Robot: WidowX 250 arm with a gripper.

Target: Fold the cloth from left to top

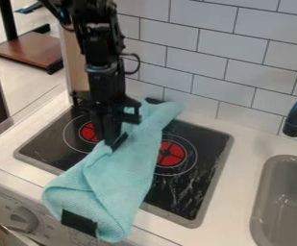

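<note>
cloth (pixel 121 175): lower left to upper centre, over hob (pixel 199 185) | gripper (pixel 114 142): left of centre, at cloth, can't tell if clamped | fold: looks partly made; top alignment and flattening left

Single fixed cam, mounted above counter height on the front side, looking down at a slant. Faces the tiled wall (pixel 247 48) obliquely, aimed back and toward view-left; counter (pixel 253 134) front edge and wall base both slope down to the right. Mid-close range: cooktop (pixel 205 187) frame fits whole around center, partly covered. Sink (pixel 266 182) is cropped by right and bottom edges, faucet (pixel 295 120) by the right. Front panel knob (pixel 23 220) is in at lower left, floor (pixel 22 91) past the counter end at upper left
</note>
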